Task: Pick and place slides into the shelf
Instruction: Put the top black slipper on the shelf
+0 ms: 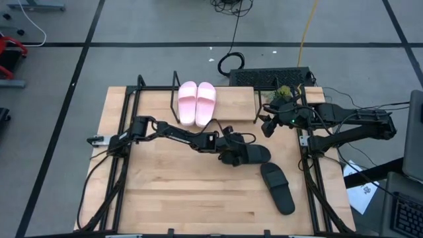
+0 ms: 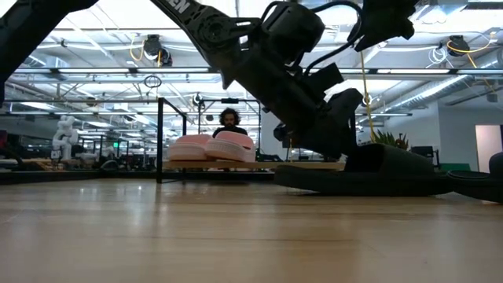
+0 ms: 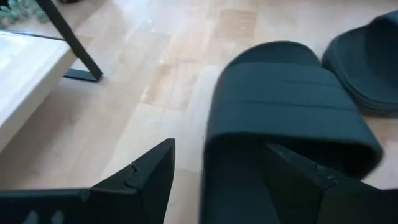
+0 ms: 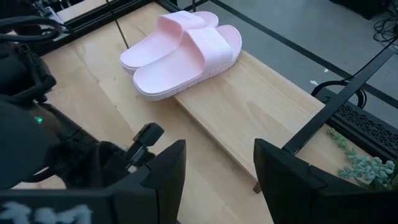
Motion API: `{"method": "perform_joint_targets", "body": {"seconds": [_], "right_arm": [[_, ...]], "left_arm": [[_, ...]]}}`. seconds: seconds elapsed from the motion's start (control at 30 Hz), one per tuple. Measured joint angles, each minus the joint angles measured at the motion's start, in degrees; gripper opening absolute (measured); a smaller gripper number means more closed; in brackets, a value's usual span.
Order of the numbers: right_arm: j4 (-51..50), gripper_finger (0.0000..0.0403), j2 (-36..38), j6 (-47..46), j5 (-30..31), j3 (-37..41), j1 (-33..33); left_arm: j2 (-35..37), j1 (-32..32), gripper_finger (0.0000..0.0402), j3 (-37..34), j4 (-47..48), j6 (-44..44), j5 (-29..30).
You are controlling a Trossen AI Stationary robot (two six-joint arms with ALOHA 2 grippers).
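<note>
Slides were the job, and the low shelf of light wooden board in a thin black rod frame (image 1: pixel 234 104) already carried the pale pink pair (image 1: pixel 197 103) side by side at its left end. The right arm's gripper (image 1: pixel 269 125) waited above the shelf's right end, fingers apart and empty. Out on the big tabletop, the left gripper (image 1: pixel 231 151) had its fingers spread at the strap of one black wide-strap slide (image 1: pixel 251 155), one up against the strap's edge, not yet pinching. The other black slide (image 1: pixel 277 188) lay nearby. Best play, I'd say: close firmly on the side wall, lift level, clear the frame.
</note>
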State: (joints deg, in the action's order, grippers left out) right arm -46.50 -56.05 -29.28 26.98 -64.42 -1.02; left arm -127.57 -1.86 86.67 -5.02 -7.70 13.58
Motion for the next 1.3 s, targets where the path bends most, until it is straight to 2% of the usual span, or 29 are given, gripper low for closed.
{"method": "perform_joint_targets", "body": {"seconds": [0.2, 0.5, 0.87, 1.0, 1.1, 1.3], "right_arm": [[0.0, 0.0180, 0.0, 0.0, 0.0, 0.0, 0.0], [1.0, 0.0180, 0.0, 0.0, 0.0, 0.0, 0.0], [11.6, 0.0180, -0.2, -0.1, -0.1, 5.8, 0.0], [14.4, 0.0180, -0.1, 0.1, 2.5, 6.0, 0.0], [19.4, 0.0180, 0.2, 2.6, 4.4, 6.0, 0.0], [29.7, 0.0180, 0.2, 7.4, 4.3, 6.0, 0.0]], "left_arm": [[0.0, 0.1, 0.0227, 0.0, -3.3, 3.7, -2.3], [0.0, 0.1, 0.0227, 0.0, -2.4, 9.3, -3.4], [0.0, -0.3, 0.0227, 0.0, -2.6, 15.5, -4.3], [0.0, -0.5, 0.0227, 0.0, -3.2, 15.6, -4.6], [0.0, -0.5, 0.0227, 0.0, -5.3, 17.1, -4.7], [0.0, 0.3, 0.0227, 0.0, -5.8, 17.9, -6.4]]}}
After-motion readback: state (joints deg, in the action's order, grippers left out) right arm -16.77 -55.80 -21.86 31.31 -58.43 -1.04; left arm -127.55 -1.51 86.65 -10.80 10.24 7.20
